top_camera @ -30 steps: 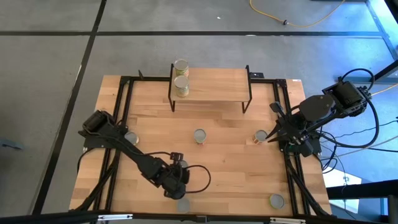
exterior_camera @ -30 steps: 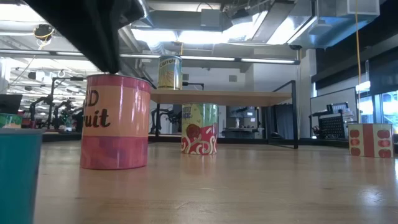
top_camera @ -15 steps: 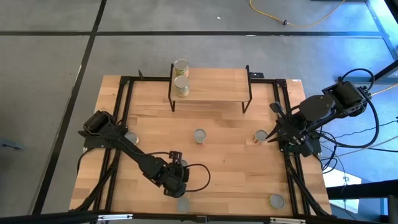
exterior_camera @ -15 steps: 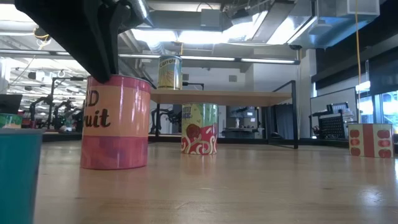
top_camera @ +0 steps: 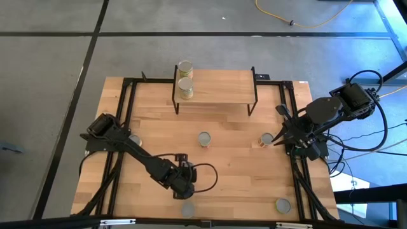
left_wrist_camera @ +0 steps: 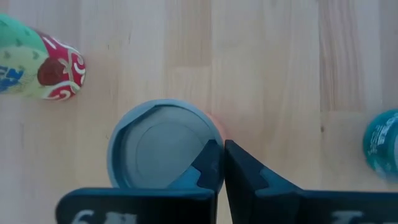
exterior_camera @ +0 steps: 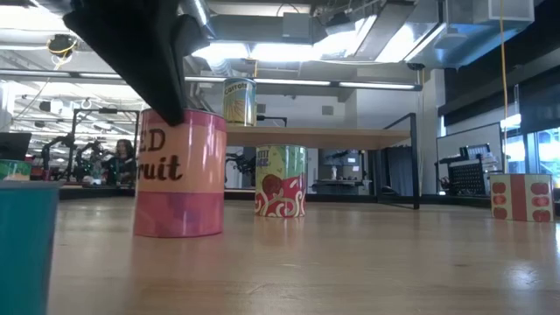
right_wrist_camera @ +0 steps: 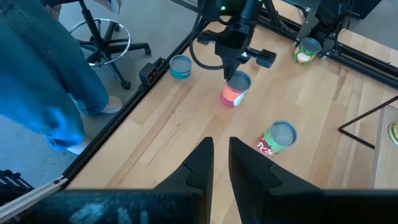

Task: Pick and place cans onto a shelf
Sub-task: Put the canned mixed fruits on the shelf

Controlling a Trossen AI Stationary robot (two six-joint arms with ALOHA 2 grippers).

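Pale wood table (top_camera: 235, 178), smooth with a soft sheen, planks and grain visible; the shelf (top_camera: 219, 86) with a like wooden top on thin black metal legs. Cans with dull grey metal lids and printed paper labels: pink can (exterior_camera: 179, 175) slightly glossy, green-and-red can (exterior_camera: 280, 181) matt. Matt black plastic fingers (left_wrist_camera: 239, 171) on the left gripper (left_wrist_camera: 222, 163).

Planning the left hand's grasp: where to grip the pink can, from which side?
Side wall, from straight above, opened wide across the lid: the pink can stands upright, round, no other can touching it. The left hand sits shut at its rim.
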